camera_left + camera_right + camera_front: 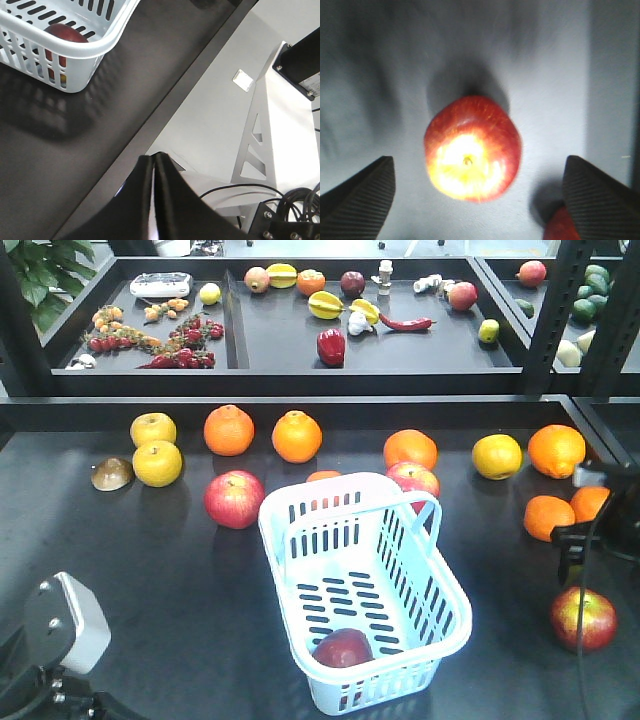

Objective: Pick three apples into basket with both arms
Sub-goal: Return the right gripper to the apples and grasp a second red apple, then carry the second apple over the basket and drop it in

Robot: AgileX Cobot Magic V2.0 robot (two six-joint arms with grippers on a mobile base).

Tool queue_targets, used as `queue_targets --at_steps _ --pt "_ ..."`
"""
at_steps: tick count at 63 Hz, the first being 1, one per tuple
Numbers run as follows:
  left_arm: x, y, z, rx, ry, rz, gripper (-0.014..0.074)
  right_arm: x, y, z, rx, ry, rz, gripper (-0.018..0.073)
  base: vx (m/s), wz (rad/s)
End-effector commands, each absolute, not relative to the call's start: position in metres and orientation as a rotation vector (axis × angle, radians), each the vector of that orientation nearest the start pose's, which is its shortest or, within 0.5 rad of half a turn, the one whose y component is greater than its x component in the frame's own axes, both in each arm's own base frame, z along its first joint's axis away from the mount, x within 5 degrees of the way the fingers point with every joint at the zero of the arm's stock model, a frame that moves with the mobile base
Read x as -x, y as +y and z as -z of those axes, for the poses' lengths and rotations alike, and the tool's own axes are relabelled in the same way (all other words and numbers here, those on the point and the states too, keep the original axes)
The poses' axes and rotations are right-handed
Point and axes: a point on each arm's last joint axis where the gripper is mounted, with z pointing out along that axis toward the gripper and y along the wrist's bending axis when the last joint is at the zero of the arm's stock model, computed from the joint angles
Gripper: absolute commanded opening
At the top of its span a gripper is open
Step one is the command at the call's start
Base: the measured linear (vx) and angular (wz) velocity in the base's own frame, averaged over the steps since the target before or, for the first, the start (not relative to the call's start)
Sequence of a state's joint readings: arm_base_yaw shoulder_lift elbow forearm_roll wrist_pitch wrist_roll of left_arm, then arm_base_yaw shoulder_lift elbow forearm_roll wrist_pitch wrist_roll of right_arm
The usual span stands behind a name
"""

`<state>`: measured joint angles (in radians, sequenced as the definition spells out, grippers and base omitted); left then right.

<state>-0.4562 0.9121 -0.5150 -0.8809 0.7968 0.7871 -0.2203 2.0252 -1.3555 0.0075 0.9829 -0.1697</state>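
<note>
The pale blue basket (365, 590) stands mid-table with one dark red apple (343, 648) inside, near its front wall. Loose apples lie left of it (234, 499), behind it (413, 478) and at the right front (583, 618). In the right wrist view my right gripper (477, 200) is open above an apple (472, 149), which lies stem up on the table between and ahead of the fingers, touching neither. My left gripper (152, 159) is shut and empty at the table's front edge, with the basket's corner (75, 50) and its apple (62, 35) beyond.
Oranges (297, 436) and yellow fruits (157, 462) lie in a row behind the basket, with more oranges (548, 517) by the right arm (600, 535). A red fruit edge (562, 225) shows beside the right finger. A raised shelf of produce (330, 345) runs along the back.
</note>
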Motion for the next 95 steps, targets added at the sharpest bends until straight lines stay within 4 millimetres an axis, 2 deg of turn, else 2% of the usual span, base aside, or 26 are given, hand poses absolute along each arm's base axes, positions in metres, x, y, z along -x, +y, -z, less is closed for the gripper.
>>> queue_targets --at_steps 1,15,28,34,40,47,59,68,75,85,95 --pt "-0.116 -0.114 -0.267 -0.836 2.228 0.912 -0.0006 -0.376 -0.084 -0.160 -0.083 3.096 0.013 0.0622 0.00 0.00" --pt "-0.117 -0.114 -0.268 -0.833 2.227 0.910 -0.0006 -0.378 -0.085 -0.131 -0.090 3.171 -0.010 0.0614 0.00 0.00" --pt "-0.118 -0.114 -0.268 -0.820 2.219 0.898 -0.0006 -0.378 -0.084 -0.119 -0.101 3.197 -0.035 0.0585 0.00 0.00" --pt "-0.118 -0.114 -0.268 -0.820 2.219 0.898 -0.0006 -0.378 -0.084 -0.119 -0.099 3.204 -0.037 0.0528 0.00 0.00" --pt "-0.118 -0.114 -0.268 -0.820 2.219 0.898 -0.0006 -0.376 -0.083 -0.122 -0.095 3.208 -0.039 0.0419 0.00 0.00" --pt "-0.118 -0.114 -0.268 -0.817 2.218 0.896 -0.0006 -0.375 -0.082 -0.137 -0.102 3.179 -0.046 0.0249 0.00 0.00" --pt "-0.118 -0.114 -0.268 -0.817 2.218 0.895 -0.0006 -0.369 -0.072 -0.193 -0.014 3.041 -0.156 -0.0017 0.00 0.00" --pt "-0.118 -0.114 -0.268 -0.816 2.218 0.896 -0.0006 -0.354 -0.057 -0.243 0.050 2.924 -0.301 -0.0009 0.00 0.00" --pt "-0.118 -0.114 -0.268 -0.816 2.218 0.896 -0.0006 -0.340 -0.045 -0.273 0.114 2.855 -0.420 -0.0007 0.00 0.00" --pt "-0.118 -0.114 -0.268 -0.816 2.218 0.896 -0.0006 -0.311 -0.027 -0.297 0.216 2.760 -0.576 -0.0004 0.00 0.00" --pt "-0.118 -0.114 -0.268 -0.816 2.218 0.896 -0.0006 -0.276 -0.009 -0.301 0.260 2.670 -0.725 -0.0001 0.00 0.00"
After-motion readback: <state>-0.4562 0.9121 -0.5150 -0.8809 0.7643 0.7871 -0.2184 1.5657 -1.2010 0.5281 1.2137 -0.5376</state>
